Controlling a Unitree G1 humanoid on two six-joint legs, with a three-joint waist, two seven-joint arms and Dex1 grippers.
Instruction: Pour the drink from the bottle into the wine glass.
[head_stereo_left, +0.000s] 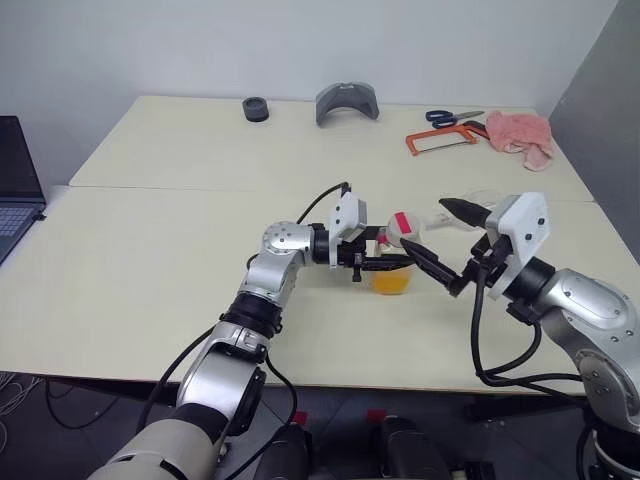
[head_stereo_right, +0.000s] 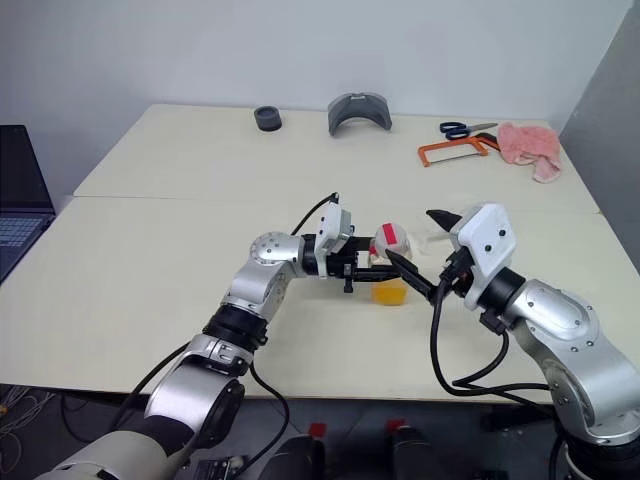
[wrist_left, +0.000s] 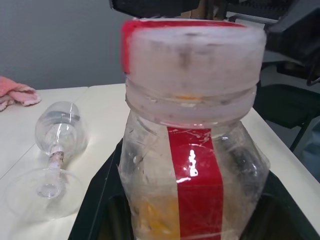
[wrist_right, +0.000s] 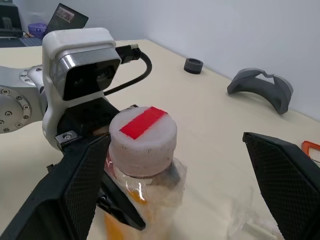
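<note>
My left gripper (head_stereo_left: 383, 263) is shut on the bottle (head_stereo_left: 394, 256) and holds it upright at the middle of the table (head_stereo_left: 150, 260). The bottle is clear plastic with a red vertical stripe and a whitish cap (wrist_right: 143, 136) with red tape across its top. A little orange drink (head_stereo_left: 390, 283) sits at its bottom. My right gripper (head_stereo_left: 425, 226) is open, with one finger on each side of the cap and not touching it. Just beyond the bottle, the clear wine glass (wrist_left: 59, 131) lies on its side on the table.
At the far edge of the table lie a black ring (head_stereo_left: 256, 108), a grey curved part (head_stereo_left: 347, 102), blue scissors (head_stereo_left: 455, 117), an orange hacksaw (head_stereo_left: 440, 140) and a pink cloth (head_stereo_left: 520, 135). A laptop (head_stereo_left: 15, 190) stands at the left.
</note>
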